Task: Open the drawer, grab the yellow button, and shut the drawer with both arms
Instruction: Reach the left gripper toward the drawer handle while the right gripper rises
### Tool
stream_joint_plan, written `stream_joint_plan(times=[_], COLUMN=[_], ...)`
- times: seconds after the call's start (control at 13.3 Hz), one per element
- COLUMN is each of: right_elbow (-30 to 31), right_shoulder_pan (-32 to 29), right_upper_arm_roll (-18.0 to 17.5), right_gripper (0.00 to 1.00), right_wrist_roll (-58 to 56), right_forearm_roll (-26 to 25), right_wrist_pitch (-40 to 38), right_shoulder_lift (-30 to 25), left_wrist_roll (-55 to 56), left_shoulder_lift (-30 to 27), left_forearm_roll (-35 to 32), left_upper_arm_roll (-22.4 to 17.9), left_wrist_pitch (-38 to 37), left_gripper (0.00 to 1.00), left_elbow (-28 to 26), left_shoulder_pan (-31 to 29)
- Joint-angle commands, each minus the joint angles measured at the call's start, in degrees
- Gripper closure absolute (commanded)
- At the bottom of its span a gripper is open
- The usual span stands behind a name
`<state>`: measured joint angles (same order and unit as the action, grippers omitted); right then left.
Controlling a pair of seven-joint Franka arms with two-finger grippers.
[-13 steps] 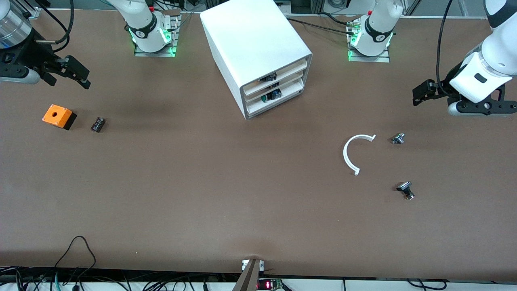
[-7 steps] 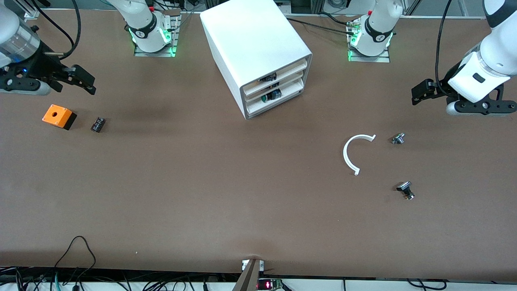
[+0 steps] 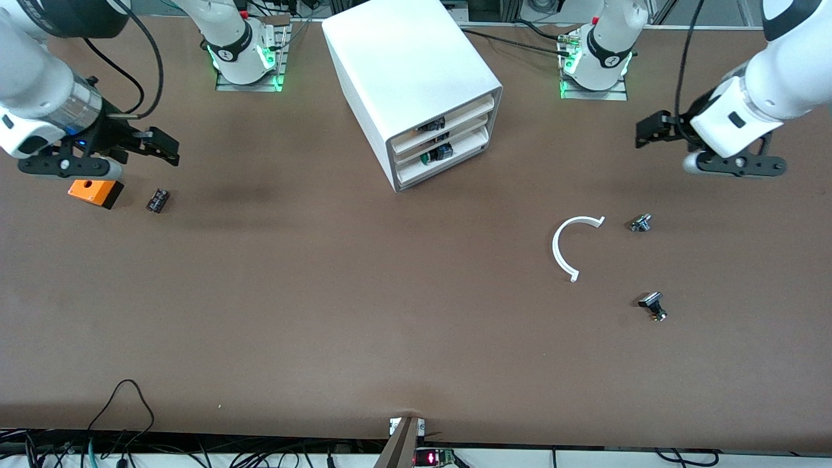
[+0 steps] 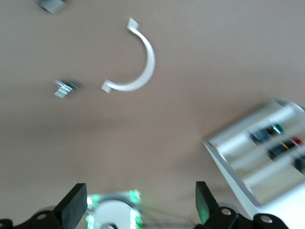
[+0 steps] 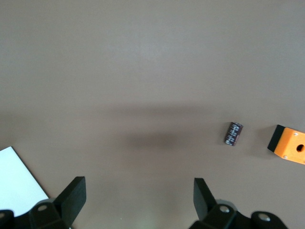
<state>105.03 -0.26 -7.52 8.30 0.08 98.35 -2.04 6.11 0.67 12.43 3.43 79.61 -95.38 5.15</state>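
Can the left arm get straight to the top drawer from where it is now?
Probably yes. The left end effector hangs open and empty over bare table toward its own end. Nothing stands between it and the drawer in the cabinet, whose front faces that way.

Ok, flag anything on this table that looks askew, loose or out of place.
The white cabinet sits turned at an angle to the table edge, not square. A white half-ring lies loose on the table toward the left arm's end, with two small metal parts scattered beside it. All three drawers look shut; nothing looks spilled or broken.
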Motion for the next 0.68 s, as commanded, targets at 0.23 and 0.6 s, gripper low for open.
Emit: stream_joint_plan(times=[0.23,0.6], right_elbow=[-1.0,-2.3], right_shoulder_pan=[1.1,4.0], right_upper_arm_roll=[0.0,0.0], right_gripper=[0.00,0.00], right_wrist_roll=[0.2,6.3], right_forearm_roll=[0.5,0.2], right_wrist_pitch=[4.0,6.7], right_shoulder_lift=[5.5,9.7], left_wrist_roll=[-1.4,-23.3], left_shoulder_lift=[4.8,13.4], left_forearm_roll=[15.7,26.0], left_upper_arm_roll=[0.2,2.6], left_wrist_pitch=[-3.8,0.4], left_gripper=[0.00,0.00], left_elbow=[1.4,-0.2], left_shoulder_pan=[3.5,4.8])
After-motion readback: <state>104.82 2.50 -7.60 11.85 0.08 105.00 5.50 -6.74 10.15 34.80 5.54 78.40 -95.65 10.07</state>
